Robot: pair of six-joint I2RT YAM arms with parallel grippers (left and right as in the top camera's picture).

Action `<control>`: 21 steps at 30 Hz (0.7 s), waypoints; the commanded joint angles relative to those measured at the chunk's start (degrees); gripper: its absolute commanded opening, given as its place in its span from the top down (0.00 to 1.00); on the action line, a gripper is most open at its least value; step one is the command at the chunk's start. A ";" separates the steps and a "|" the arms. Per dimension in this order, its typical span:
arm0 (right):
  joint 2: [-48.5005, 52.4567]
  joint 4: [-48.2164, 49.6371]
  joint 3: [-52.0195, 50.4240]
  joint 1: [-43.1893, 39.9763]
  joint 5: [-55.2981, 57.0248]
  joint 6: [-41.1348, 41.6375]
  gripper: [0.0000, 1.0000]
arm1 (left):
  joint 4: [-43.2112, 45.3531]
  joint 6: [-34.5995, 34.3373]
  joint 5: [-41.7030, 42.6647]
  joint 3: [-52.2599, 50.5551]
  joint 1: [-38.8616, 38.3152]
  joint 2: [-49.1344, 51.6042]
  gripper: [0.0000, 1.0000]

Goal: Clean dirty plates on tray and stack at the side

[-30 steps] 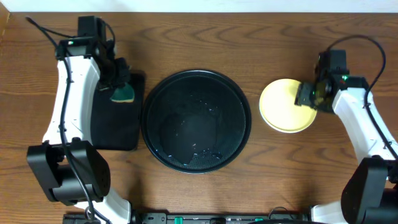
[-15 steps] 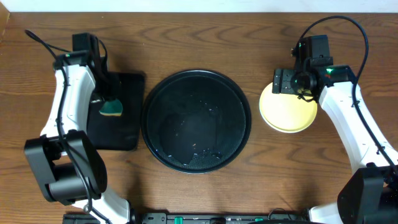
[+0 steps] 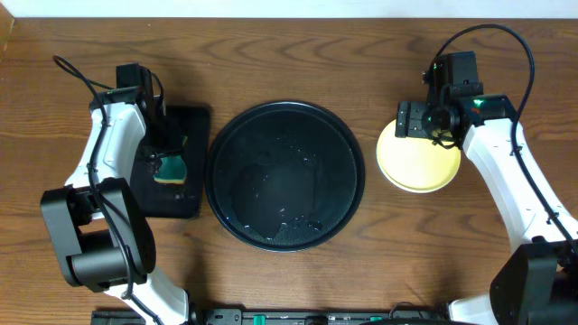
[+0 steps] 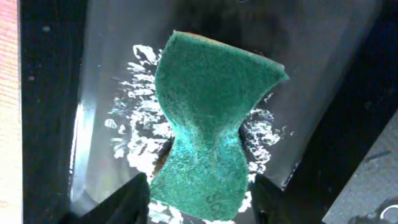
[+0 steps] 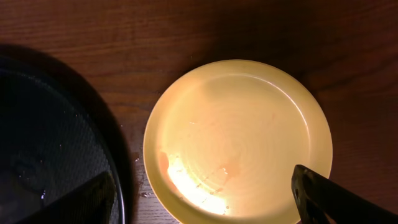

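Subject of inspection: round tray (image 3: 285, 174), glossy black, at the centre of the tabletop (image 3: 289, 54). It serves as the reference for all positions. Its floor shows wet streaks and glints.

Item 1: a pale yellow plate (image 5: 237, 140) lies flat on the bare wood just beside the round tray's right rim, apart from it by a narrow strip of wood. Droplets glint on its surface near the edge closest to the round tray. Whether other plates lie under it cannot be determined from either view.

Item 2: the right tool (image 5: 205, 199) hangs over the yellow plate's far edge, right of the round tray. Its fingers are spread wide, one at each lower corner of the wrist view, with nothing between them.

Item 3: a rectangular tray (image 3: 181, 194), black, sits against the round tray's left rim. Its surface is wet, with white glints.

Item 4: the left tool (image 4: 202, 199) is over the rectangular tray, left of the round tray. Its fingers are opening above the near end of a green sponge (image 4: 211, 99), and the sponge is drawn in at the waist. Contact between the sponge and the wet surface beneath cannot be confirmed.
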 commanded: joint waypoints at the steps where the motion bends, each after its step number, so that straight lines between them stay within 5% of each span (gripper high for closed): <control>1: -1.01 -0.04 0.72 0.59 -0.09 -0.07 0.11 | -0.76 -0.31 1.90 0.52 0.02 -0.59 0.43; 7: -1.55 -1.40 2.36 0.59 -0.07 0.02 0.01 | -3.63 -0.31 3.39 4.11 0.00 -4.63 0.40; 13: -5.49 -4.48 8.04 0.42 0.26 -0.07 0.01 | -4.90 -0.28 9.14 7.19 0.00 -15.39 0.36; 14: -6.60 -5.22 9.20 0.42 0.59 -0.26 0.01 | -4.90 -0.26 9.14 7.19 0.00 -16.85 0.26; 21: -18.43 -8.11 15.02 0.37 5.42 -0.68 0.01 | -4.90 -0.26 9.14 7.19 0.02 -23.87 0.25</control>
